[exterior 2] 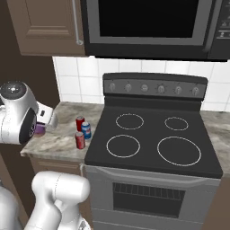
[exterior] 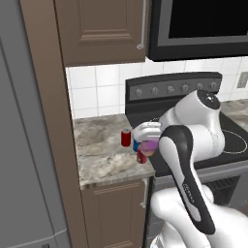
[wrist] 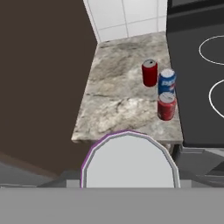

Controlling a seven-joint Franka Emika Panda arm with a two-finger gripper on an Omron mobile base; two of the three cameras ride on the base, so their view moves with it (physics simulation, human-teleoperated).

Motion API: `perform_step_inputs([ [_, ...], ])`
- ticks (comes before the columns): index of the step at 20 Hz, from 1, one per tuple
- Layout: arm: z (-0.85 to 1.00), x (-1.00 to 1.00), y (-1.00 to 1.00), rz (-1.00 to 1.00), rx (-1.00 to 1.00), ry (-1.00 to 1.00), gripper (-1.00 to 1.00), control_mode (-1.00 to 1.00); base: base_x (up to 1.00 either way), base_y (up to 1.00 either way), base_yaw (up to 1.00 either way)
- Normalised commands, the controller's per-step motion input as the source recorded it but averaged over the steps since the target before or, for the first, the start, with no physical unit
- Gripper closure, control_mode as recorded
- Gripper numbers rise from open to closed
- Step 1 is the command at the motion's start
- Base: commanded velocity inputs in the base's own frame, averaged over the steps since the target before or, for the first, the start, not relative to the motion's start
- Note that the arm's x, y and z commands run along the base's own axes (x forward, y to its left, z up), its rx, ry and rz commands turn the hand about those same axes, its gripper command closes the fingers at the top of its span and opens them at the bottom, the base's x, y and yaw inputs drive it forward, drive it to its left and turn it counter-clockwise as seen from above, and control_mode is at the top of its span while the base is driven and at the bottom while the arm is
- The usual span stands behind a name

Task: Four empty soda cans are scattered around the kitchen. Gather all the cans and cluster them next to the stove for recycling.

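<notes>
Three soda cans stand close together on the stone counter [wrist: 113, 105], right beside the stove [exterior 2: 152, 143]: a red can [wrist: 149, 72] at the back, a blue can with a white band [wrist: 167, 81] in the middle, and another red can [wrist: 166, 106] in front. They also show as a cluster [exterior 2: 82, 131] at the stove's left edge. My gripper [exterior: 147, 137] is shut on a pink-purple can [exterior: 149, 147], held above the counter's front edge just left of the cluster. Its grey top [wrist: 129, 159] hides the fingertips in the hand view.
A black microwave [exterior 2: 148, 22] hangs over the stove, with the knob panel [exterior 2: 155, 87] at the back. Brown wall cabinets [exterior: 99, 29] and a tall brown panel [exterior: 53, 121] bound the counter on the left. A grey fridge [exterior: 22, 155] stands beyond.
</notes>
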Motion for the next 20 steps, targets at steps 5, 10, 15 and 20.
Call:
perform_step_inputs([
  [5,-0.24,0.24,0.00,0.00,-0.06,0.02,1.00,-1.00,0.00,0.00,0.00],
  [10,-0.33,0.28,0.00,0.00,-0.09,0.01,1.00,-1.00,0.00,0.00,0.00],
  [15,-0.03,0.24,0.00,0.00,-0.04,0.00,1.00,-1.00,0.00,0.00,0.00],
  [20,-0.09,0.20,0.00,0.00,-0.02,0.00,1.00,-1.00,0.00,0.00,0.00],
])
